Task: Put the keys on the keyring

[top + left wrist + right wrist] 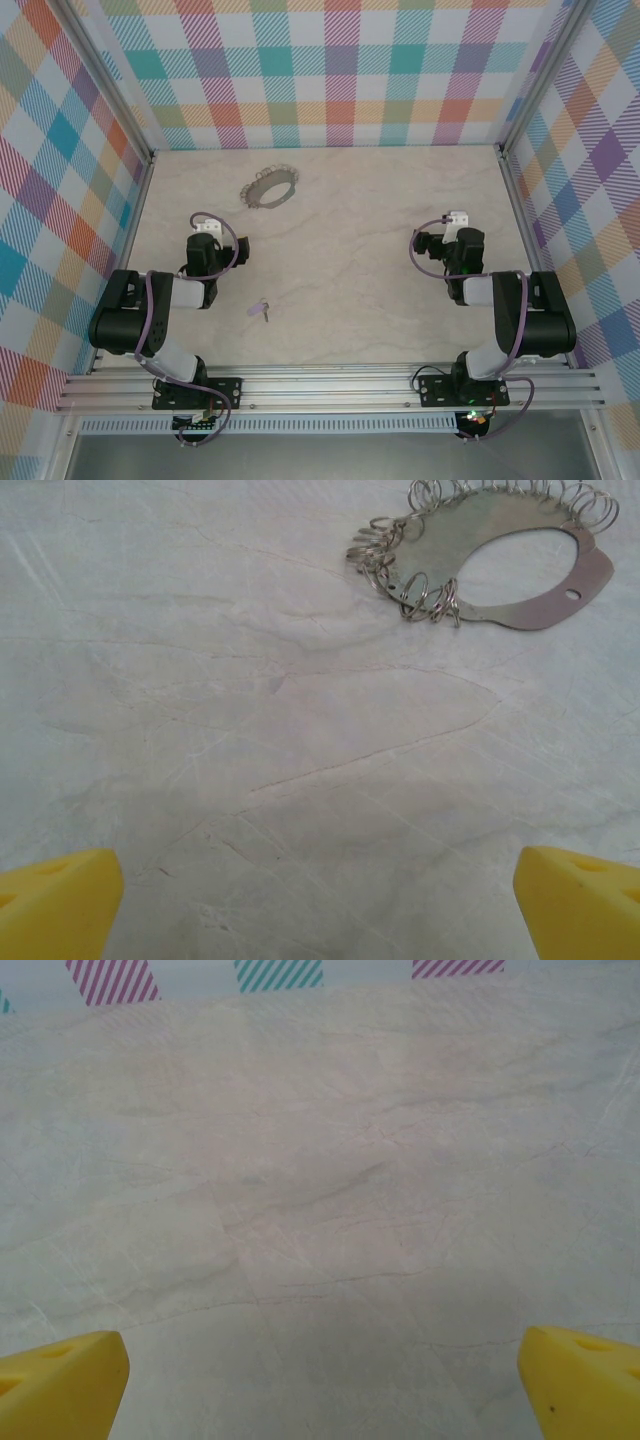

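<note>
Top external view: we see the key [261, 310] lying on the table [360, 250] near the left arm's base, well apart from the keyring [270, 187] farther back. The left end effector [320, 905] and the right end effector [320, 1385] both stand spread wide, empty.

Lab test cell (plaid walls [340, 60], aluminium rails [330, 385])

The key [264, 309] is lilac-headed, the keyring [455, 525] silvery-grey, the table [360, 230] cream-marbled, the walls [330, 70] multicoloured plaid.

Keyring [530, 612]: matt grey metal plate, shiny wire loops. Table [300, 780]: smooth, matt, marble-look.
</note>
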